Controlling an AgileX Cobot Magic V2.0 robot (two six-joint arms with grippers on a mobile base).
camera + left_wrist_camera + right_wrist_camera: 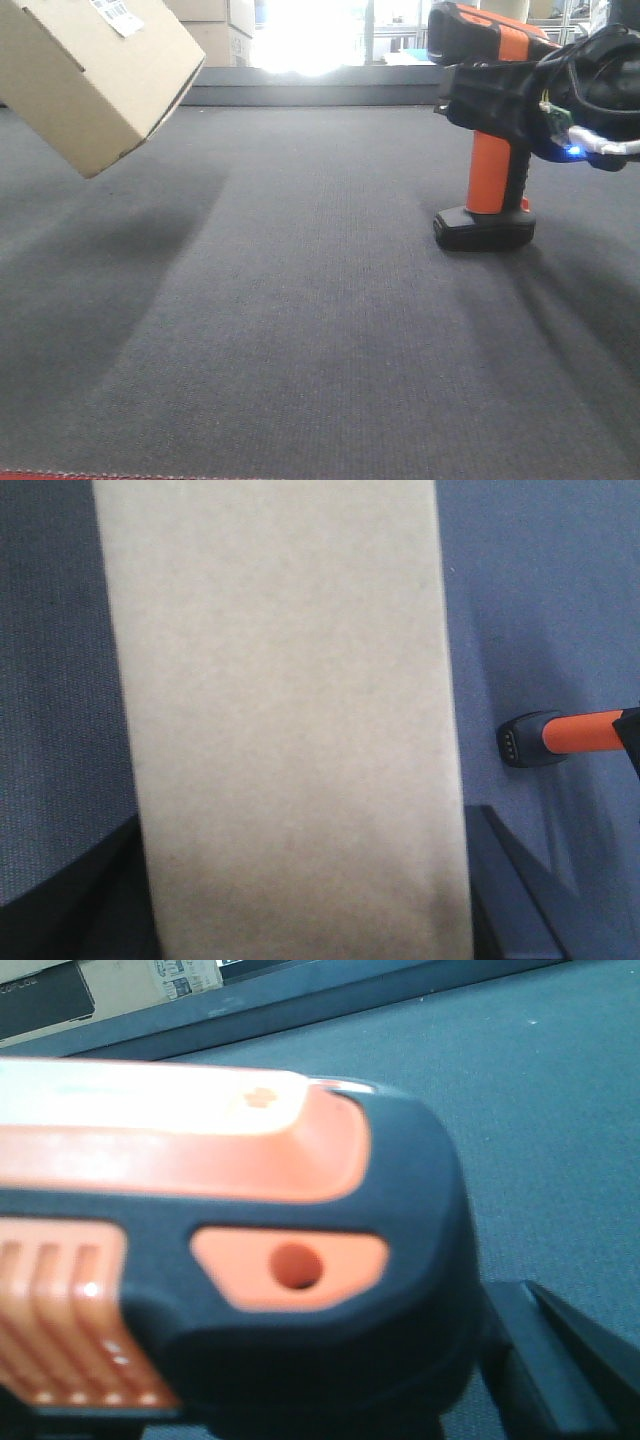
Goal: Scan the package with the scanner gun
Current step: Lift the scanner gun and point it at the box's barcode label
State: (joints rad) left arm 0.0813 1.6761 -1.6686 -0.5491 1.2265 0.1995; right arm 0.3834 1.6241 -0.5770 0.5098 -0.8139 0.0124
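Left hand clamped on the package, which hangs tilted over the tabletop's far-left edge; right hand grips the scanner gun upright at far right, well apart, wide tabletop between.

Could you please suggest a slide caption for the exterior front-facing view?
Tilted package, barcode sticker on top, raised off the grey mat, opposite the upright scanner gun.
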